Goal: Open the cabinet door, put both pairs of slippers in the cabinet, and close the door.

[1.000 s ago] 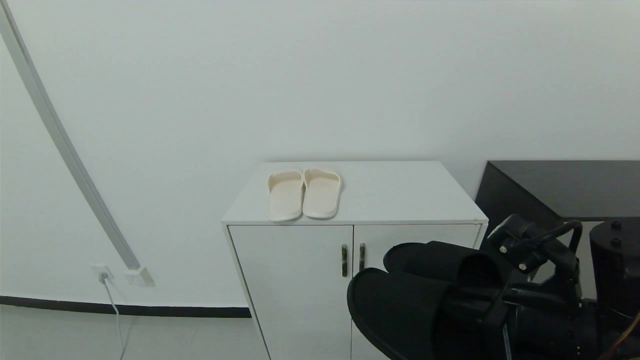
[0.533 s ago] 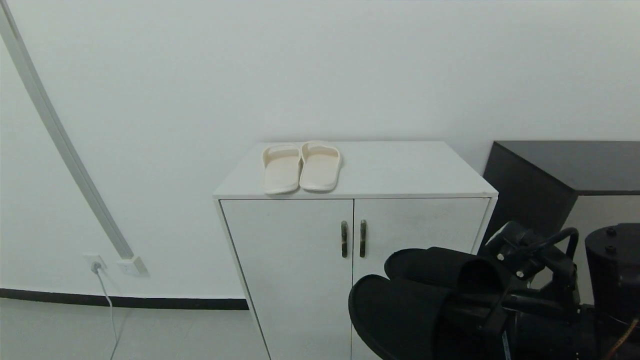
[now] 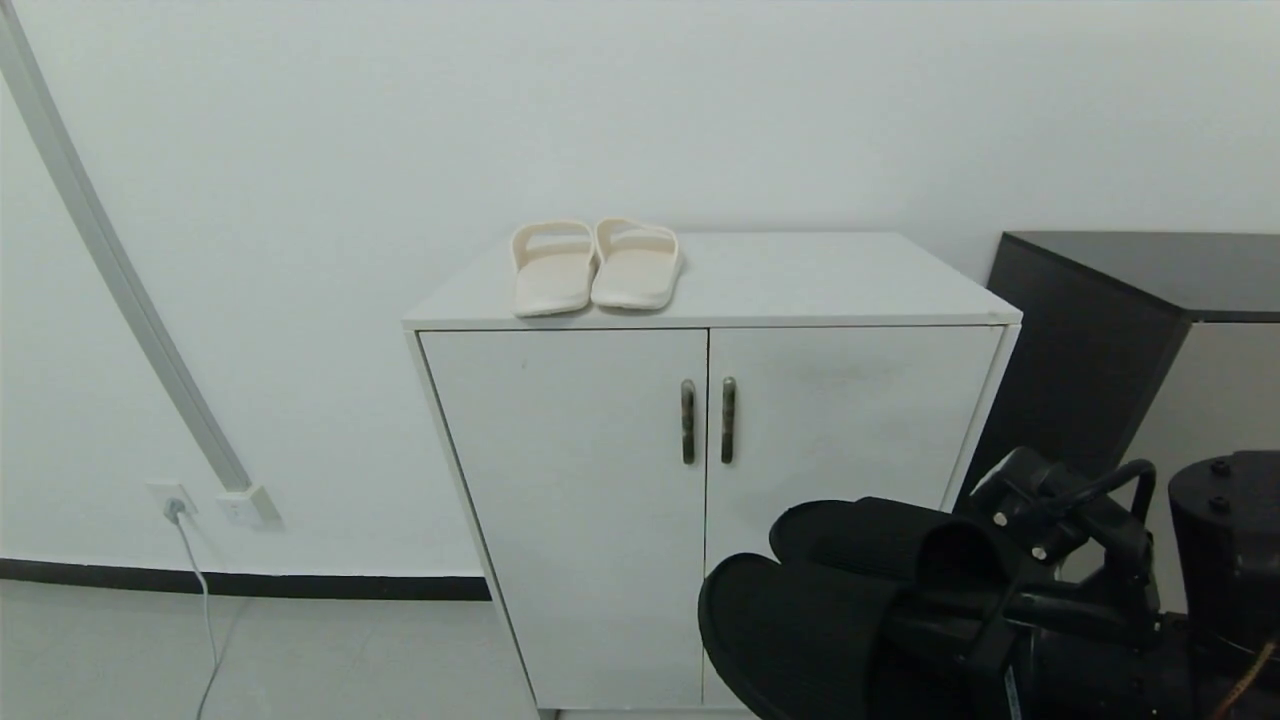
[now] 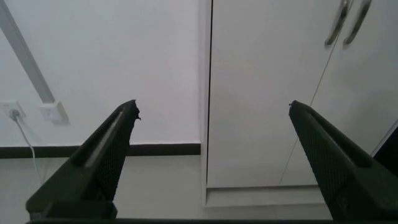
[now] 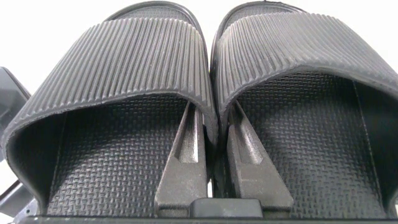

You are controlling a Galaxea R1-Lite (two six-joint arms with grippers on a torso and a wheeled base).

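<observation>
White laminate cabinet's left door is sitting shut; we are planning wide-open, empty left gripper onto its dark bar handle, while right gripper is pinching black ribbed slippers clear of swing.

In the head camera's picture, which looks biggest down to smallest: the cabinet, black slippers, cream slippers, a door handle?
1. cabinet
2. black slippers, but they are nearest the camera, so their lead over the next is unsure
3. cream slippers
4. door handle
</observation>
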